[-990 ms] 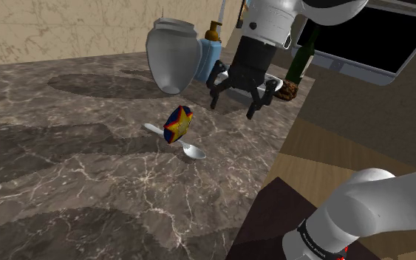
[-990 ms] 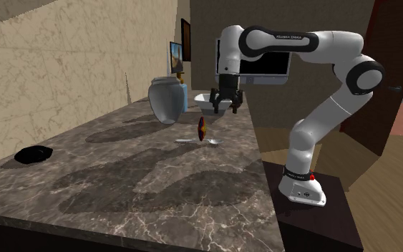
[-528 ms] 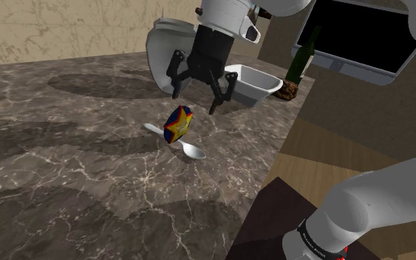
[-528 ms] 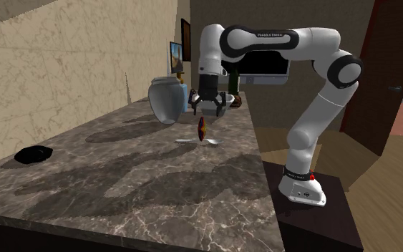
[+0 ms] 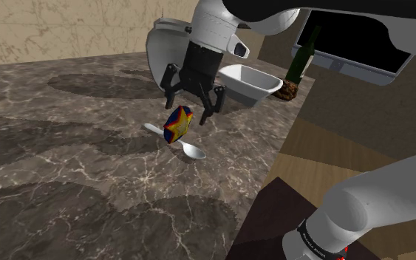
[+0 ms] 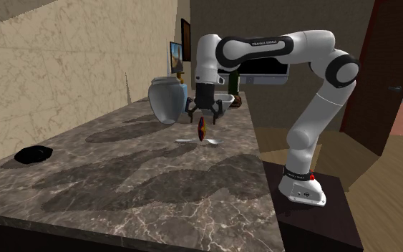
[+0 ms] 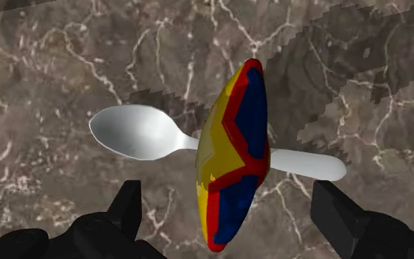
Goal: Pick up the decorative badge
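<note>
Badge [image 7: 233, 158] crosses spoon [image 7: 140, 134] in wrist view, beneath empty wide-open end effector [image 7: 225, 197].

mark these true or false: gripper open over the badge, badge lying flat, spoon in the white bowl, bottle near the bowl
1. The gripper is open over the badge and not holding it. True.
2. The badge lies flat on the counter. False: it stands on its edge, across the handle of the spoon.
3. The spoon sits inside the white bowl. False: it lies on the counter under the badge, apart from the bowl.
4. A dark bottle stands close to the white bowl. True.
</note>
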`<state>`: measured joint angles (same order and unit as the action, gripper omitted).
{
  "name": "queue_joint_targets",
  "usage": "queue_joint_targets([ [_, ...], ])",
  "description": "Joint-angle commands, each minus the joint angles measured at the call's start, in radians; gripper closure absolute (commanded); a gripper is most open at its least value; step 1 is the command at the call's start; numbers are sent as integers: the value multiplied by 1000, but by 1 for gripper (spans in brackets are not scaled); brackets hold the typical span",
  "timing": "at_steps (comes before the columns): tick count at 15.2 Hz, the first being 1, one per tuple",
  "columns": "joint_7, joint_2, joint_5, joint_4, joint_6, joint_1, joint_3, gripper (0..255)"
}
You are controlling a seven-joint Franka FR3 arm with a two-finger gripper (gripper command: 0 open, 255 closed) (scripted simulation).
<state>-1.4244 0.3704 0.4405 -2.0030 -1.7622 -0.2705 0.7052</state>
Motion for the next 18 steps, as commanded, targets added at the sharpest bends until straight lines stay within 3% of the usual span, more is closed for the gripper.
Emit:
queue_joint_targets([
  [1,2,0,3,-20,-21,2,5,0],
  [2,2,0,3,-20,-21,2,5,0],
  [3,2,0,3,-21,-22,2,6,255],
  [12,2,0,3,-20,-21,2,5,255],
  [18,-17,-8,-11,64,55,-5,-6,255],
])
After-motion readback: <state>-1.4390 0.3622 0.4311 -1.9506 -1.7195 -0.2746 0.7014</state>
